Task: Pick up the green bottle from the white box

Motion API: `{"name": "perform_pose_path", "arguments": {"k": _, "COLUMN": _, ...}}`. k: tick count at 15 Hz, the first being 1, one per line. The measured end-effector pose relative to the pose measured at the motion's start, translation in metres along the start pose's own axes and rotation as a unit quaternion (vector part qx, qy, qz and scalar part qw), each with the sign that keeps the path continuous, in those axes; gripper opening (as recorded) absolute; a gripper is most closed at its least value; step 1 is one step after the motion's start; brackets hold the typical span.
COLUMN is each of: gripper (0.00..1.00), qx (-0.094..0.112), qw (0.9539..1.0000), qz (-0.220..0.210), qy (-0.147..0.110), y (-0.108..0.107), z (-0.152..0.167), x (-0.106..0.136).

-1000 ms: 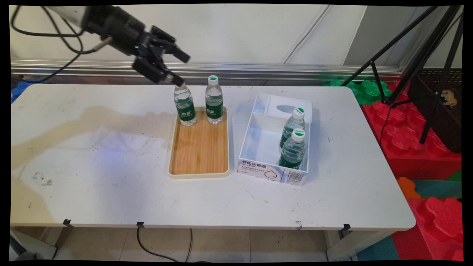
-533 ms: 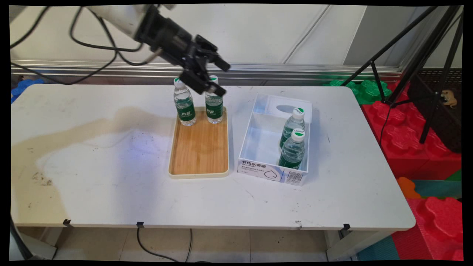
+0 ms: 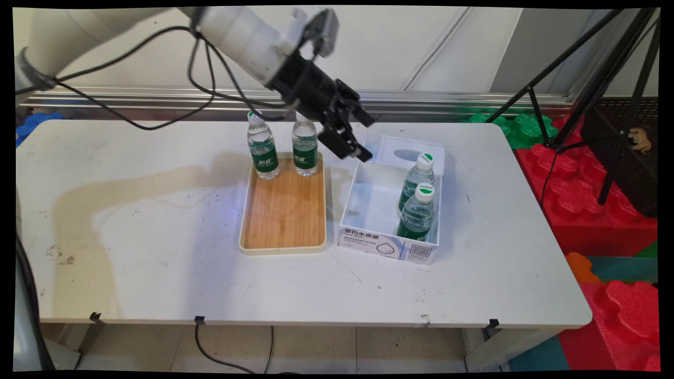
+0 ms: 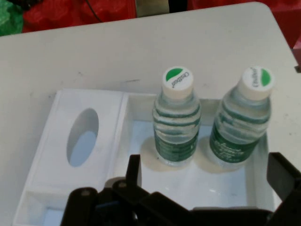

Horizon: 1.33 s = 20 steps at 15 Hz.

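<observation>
My gripper (image 3: 367, 138) hangs open and empty above the far left edge of a white box (image 3: 368, 243). Two water bottles with green labels and white caps stand inside that box at its right side, one farther (image 3: 418, 178) and one nearer (image 3: 417, 215). In the hand view the black gripper (image 4: 207, 183) spreads wide below both bottles (image 4: 178, 120) (image 4: 242, 120), and the box's lid flap with an oval hole (image 4: 82, 136) lies to the left. Two more bottles (image 3: 263, 151) (image 3: 305, 150) stand at the far end of a wooden tray (image 3: 284, 216), left of the gripper.
Black cables (image 3: 158, 79) hang from the arm over the table's far left. A black tripod (image 3: 590, 79) and red and green foam blocks (image 3: 579, 200) stand past the table's right edge. The table's white top (image 3: 158, 252) has a few scuff marks.
The arm has swung to the right, from above the tray's left bottle, past the second bottle, to the box's far left edge. The gripper stayed open. No bottle moved.
</observation>
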<state>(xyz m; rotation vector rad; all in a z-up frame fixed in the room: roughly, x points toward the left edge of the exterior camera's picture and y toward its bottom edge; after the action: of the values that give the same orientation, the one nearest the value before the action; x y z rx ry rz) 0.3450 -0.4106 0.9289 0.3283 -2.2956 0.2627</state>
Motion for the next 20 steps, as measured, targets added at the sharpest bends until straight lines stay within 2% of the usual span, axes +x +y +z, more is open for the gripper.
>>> {"name": "perform_pose_path", "arguments": {"k": 10, "gripper": 1.00, "qx": -0.029, "qw": 0.9992, "qz": -0.007, "qy": -0.026, "y": -0.023, "z": 0.105, "x": 0.003}}
{"name": "perform_pose_path", "arguments": {"k": 20, "gripper": 1.00, "qx": -0.053, "qw": 0.9982, "qz": -0.012, "qy": -0.024, "y": -0.039, "z": 0.164, "x": 0.003}}
